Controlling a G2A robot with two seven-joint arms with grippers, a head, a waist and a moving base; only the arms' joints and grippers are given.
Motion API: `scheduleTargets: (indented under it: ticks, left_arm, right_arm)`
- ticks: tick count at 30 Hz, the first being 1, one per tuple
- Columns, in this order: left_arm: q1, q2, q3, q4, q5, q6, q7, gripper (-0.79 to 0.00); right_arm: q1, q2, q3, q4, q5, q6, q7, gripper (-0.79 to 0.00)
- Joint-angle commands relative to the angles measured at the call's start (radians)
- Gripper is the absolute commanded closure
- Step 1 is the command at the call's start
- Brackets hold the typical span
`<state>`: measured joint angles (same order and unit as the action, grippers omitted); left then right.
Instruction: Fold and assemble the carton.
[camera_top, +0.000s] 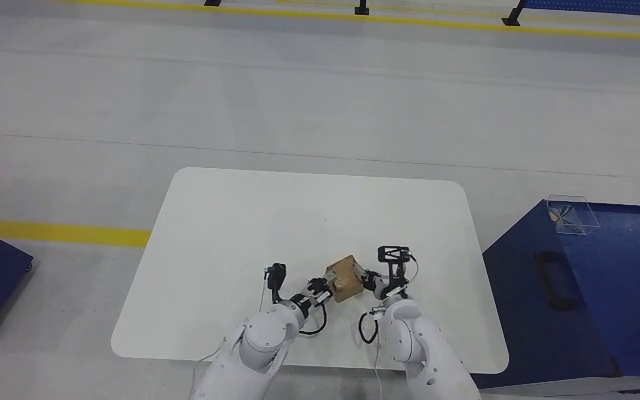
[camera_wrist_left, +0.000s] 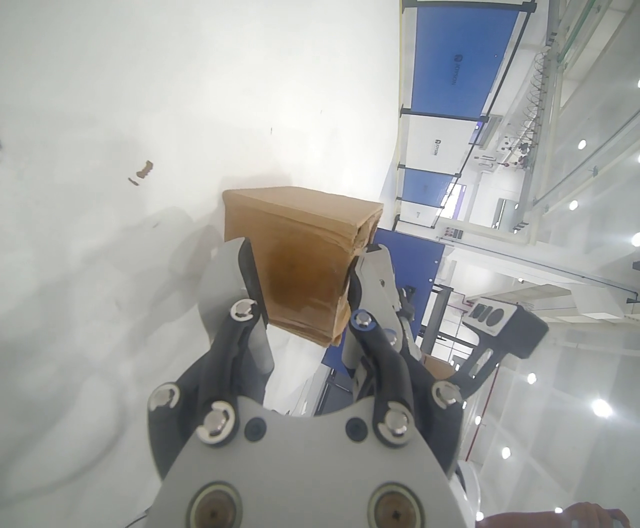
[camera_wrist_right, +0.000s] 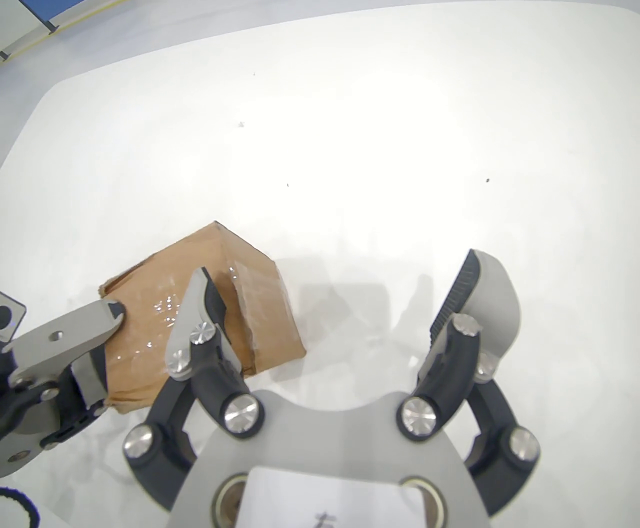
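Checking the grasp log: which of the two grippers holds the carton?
Neither: the left gripper's fingers are partly open against the carton, and still opening. The right gripper is open beside it, nothing between its fingers.

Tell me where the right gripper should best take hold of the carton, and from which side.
Probably the free end of the carton, opposite the left gripper, pinched across its two flat side walls. Come from the robot's right: the open right gripper sits just beside that end, and those walls look flat, unlike the creased flap seam on top.
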<state>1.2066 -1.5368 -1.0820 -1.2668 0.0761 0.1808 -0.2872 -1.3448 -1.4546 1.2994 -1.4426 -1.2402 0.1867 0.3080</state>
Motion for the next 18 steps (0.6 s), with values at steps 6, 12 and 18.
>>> scheduleTargets:
  ticks: [6, 12, 18]
  left_arm:
    - [0.085, 0.020, -0.019, -0.111, 0.112, -0.162, 0.055, -0.785]
    - [0.125, 0.028, -0.015, -0.134, 0.219, -0.313, 0.158, -0.785]
    - [0.106, 0.037, -0.012, -0.135, 0.415, -0.301, 0.229, -0.785]
  right_arm:
    - [-0.016, 0.006, 0.017, -0.038, -0.009, -0.022, 0.004, -0.785]
    - [-0.056, 0.012, 0.066, -0.097, 0.049, -0.030, -0.021, -0.785]
    - [0.010, 0.004, 0.041, -0.011, 0.035, 0.062, -0.013, -0.785]
